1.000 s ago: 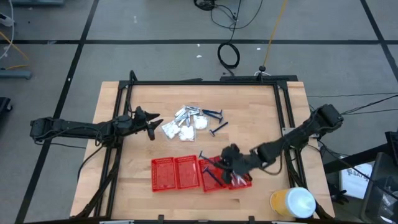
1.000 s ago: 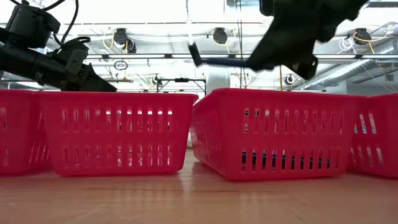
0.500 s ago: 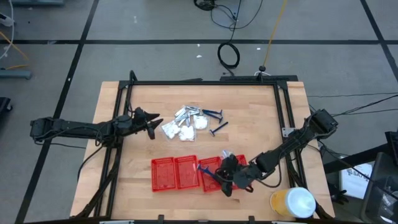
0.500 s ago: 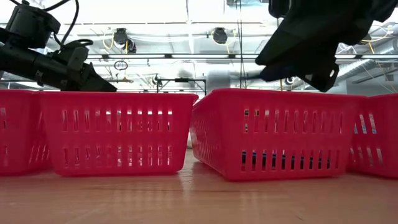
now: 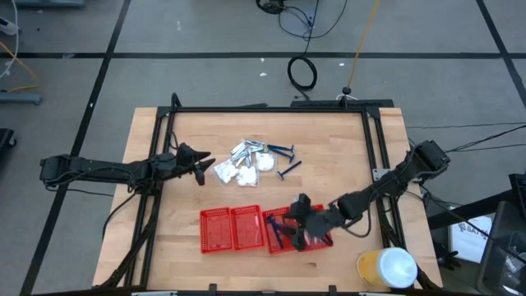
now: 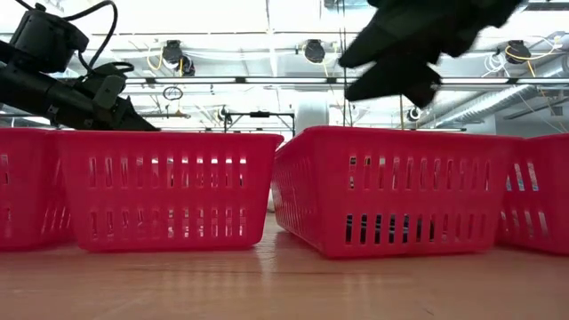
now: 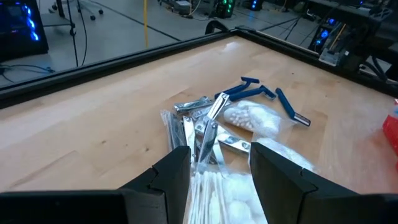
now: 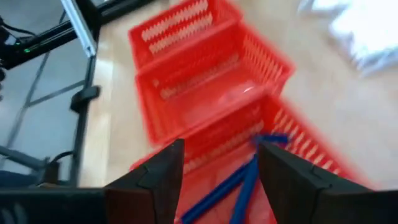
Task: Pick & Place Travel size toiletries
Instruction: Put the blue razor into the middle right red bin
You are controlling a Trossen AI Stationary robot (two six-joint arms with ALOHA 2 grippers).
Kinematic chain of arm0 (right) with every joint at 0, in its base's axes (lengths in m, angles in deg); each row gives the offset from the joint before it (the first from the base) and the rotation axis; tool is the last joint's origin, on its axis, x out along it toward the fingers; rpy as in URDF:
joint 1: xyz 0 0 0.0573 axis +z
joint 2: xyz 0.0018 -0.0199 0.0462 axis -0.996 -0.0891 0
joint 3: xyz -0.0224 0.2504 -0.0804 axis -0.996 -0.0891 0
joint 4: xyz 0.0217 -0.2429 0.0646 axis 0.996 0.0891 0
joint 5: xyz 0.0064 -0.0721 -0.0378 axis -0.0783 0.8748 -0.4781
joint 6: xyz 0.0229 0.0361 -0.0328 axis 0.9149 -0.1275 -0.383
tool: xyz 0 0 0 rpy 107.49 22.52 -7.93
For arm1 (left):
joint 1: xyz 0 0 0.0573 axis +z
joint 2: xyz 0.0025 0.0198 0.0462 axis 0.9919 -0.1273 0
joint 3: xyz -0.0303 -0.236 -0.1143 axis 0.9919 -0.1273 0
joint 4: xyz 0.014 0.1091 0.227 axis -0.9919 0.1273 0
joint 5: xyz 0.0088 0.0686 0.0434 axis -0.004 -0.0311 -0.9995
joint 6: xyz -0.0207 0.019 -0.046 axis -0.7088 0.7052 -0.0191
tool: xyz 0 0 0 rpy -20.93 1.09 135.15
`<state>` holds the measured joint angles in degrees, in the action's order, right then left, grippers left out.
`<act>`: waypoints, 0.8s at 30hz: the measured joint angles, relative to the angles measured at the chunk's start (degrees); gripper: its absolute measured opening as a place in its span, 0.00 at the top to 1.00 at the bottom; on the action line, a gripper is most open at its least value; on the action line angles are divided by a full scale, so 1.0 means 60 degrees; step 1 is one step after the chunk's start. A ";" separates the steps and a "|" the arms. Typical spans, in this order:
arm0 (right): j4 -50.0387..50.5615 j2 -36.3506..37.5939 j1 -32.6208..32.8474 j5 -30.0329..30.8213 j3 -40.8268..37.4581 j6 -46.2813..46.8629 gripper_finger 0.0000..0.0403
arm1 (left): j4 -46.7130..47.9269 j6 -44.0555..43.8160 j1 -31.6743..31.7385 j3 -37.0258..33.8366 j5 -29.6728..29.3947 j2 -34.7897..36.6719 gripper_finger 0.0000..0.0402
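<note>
My table (image 5: 337,156) is light wood w/ a black frame (image 5: 271,108) round its edges. Four red mesh baskets (image 5: 231,228) sit in a row near the front edge, side by side & touching; low cam shows their slotted walls standing upright on the wood. At the front right corner there's a yellow container w/ a white lid (image 5: 386,268). Floor beyond the table is grey w/ dark tape lines (image 5: 107,54). A coiled black cable (image 5: 302,72) lies on the floor behind the table, and a yellow pole (image 5: 362,45) slants nearby. Low cam: ceiling lights (image 6: 173,55) & pipes (image 6: 231,80) in the room behind.
</note>
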<state>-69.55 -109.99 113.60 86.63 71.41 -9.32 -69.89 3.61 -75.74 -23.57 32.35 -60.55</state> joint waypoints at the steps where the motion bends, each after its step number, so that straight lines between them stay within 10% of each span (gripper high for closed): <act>1: 0.0018 0.0153 -0.0155 -0.0004 0.0000 -0.0347 0.52 | 0.0000 0.0003 0.0000 0.0000 0.0000 0.0003 0.59; 10: 0.0510 0.1418 -0.2083 -0.0083 0.0015 -0.3246 0.58 | 0.0011 0.0003 0.0000 0.0000 0.0000 0.0003 0.59; 24: 0.3300 0.1047 -0.6687 -0.4494 0.0011 -0.7073 0.63 | 0.0080 0.0487 0.0029 0.0000 0.0000 0.0000 0.59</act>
<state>-49.75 -103.70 73.47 59.66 71.47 -51.76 -69.41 6.53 -75.57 -23.57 32.35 -60.55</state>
